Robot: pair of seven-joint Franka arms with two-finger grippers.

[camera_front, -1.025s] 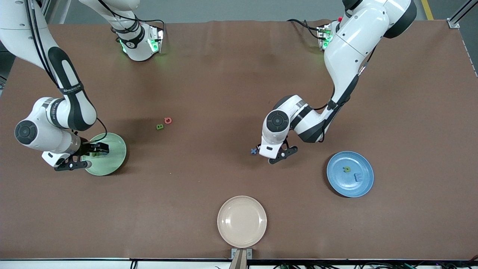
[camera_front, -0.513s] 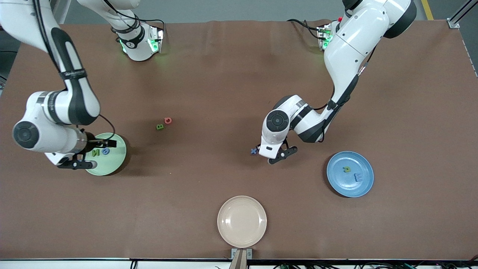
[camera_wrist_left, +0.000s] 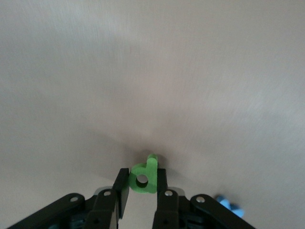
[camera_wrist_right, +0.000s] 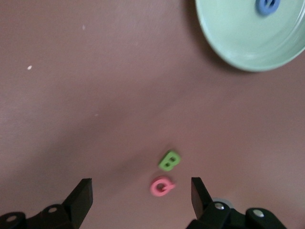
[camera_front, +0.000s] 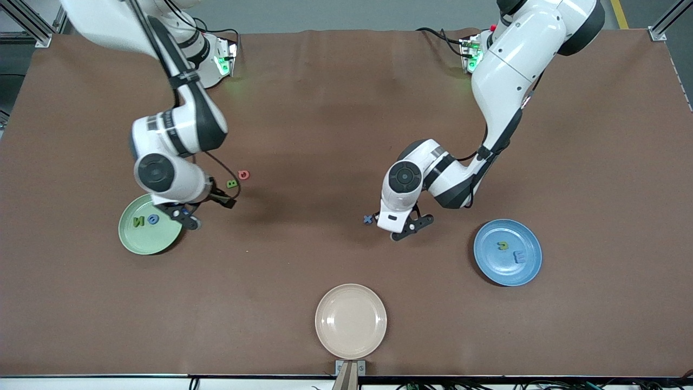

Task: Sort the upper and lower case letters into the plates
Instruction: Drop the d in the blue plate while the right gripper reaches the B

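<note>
Cream plate [camera_front: 351, 320]: nearest the front camera, at mid-table; bare.
Blue plate [camera_front: 508, 252]: toward the left arm's end of the table; carries a green letter [camera_front: 503, 245] and a blue letter [camera_front: 519, 257], just beside each other.
Pale green plate [camera_front: 142, 238]: toward the right arm's end; carries a green N [camera_front: 139, 221] and a blue letter [camera_front: 153, 219], side by side; rim also seen in the right wrist view [camera_wrist_right: 238, 47].
Left gripper [camera_front: 407, 226]: low over the table near its middle; fingers clamped on a small green letter [camera_wrist_left: 145, 175], as the left wrist view shows; letter not visible in the front view.
Blue x [camera_front: 368, 219]: flat on the table just beside the left gripper; also at the edge of the left wrist view [camera_wrist_left: 230, 206].
Right gripper [camera_front: 208, 208]: over bare table between the pale green plate and the two loose letters; fingers spread wide, nothing between them [camera_wrist_right: 141, 198].
Green B [camera_front: 231, 183]: on the table, farther from the front camera than the pale green plate; touching or nearly touching the pink letter [camera_front: 243, 174]; both in the right wrist view [camera_wrist_right: 169, 160], [camera_wrist_right: 162, 186].
</note>
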